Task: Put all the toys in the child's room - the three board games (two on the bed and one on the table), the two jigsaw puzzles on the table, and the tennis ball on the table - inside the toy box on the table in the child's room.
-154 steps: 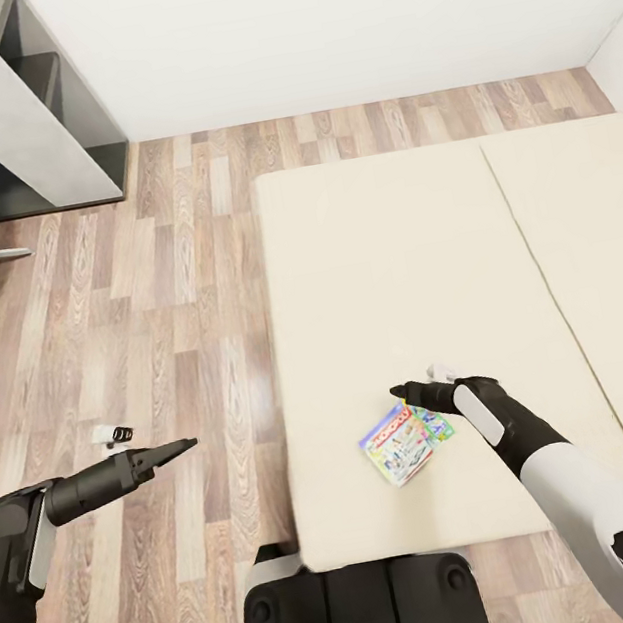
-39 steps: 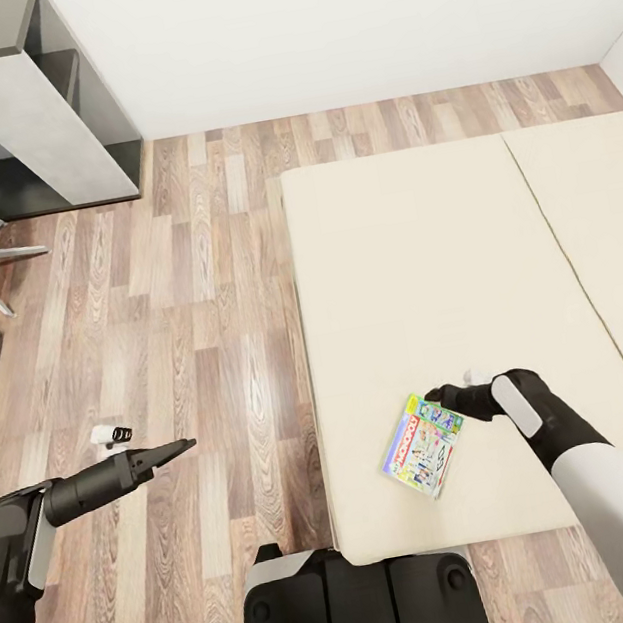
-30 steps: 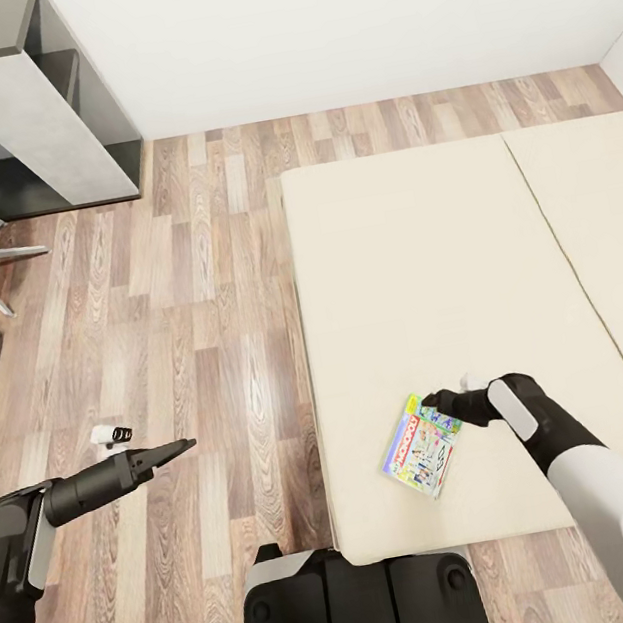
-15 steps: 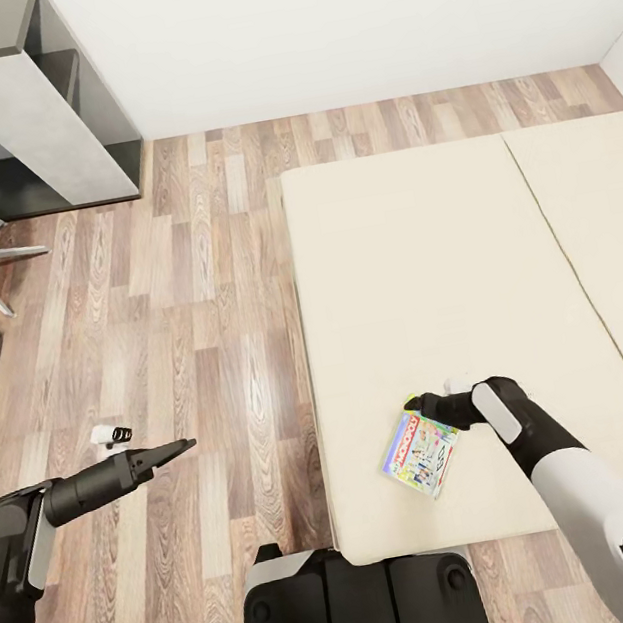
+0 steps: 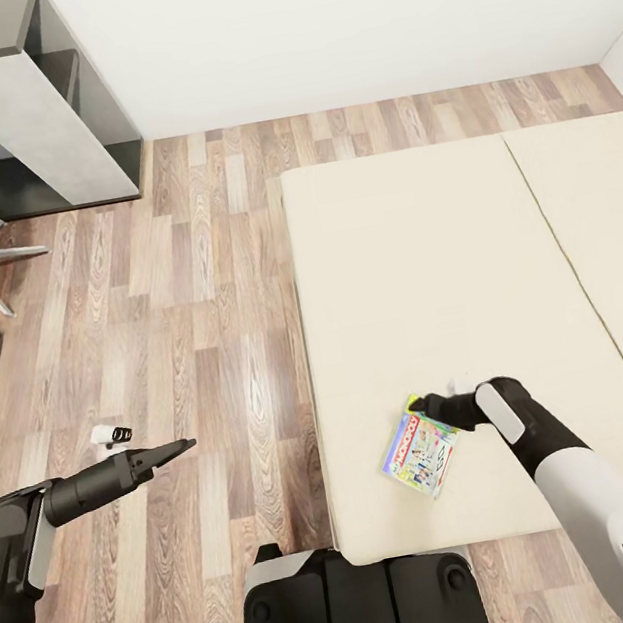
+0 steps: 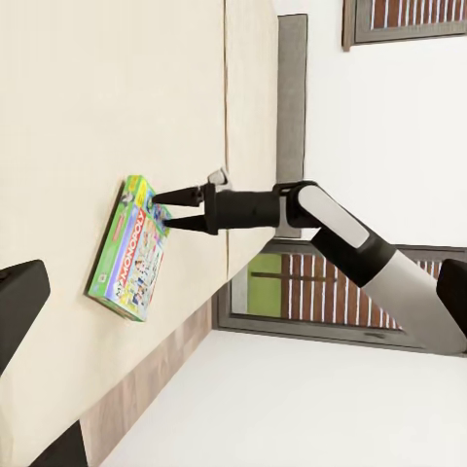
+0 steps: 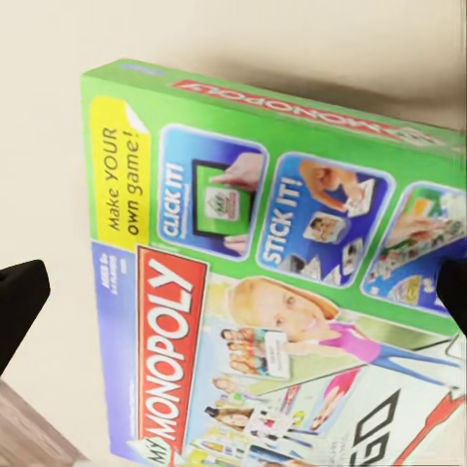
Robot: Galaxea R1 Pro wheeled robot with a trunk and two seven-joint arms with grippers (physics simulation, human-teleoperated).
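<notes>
Board game (image 5: 420, 441): green-edged Monopoly box, flat on the bed (image 5: 425, 262) near its foot edge. Right gripper (image 5: 418, 405): fingers spread, straddling the box's far corner, not clamped. Left gripper (image 5: 177, 447): over the floor beside the bed, finger state indiscernible.

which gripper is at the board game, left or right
The right gripper: its open fingers reach the green-edged board game on the bed. The left gripper hangs over the wood floor, well away from the bed.
</notes>
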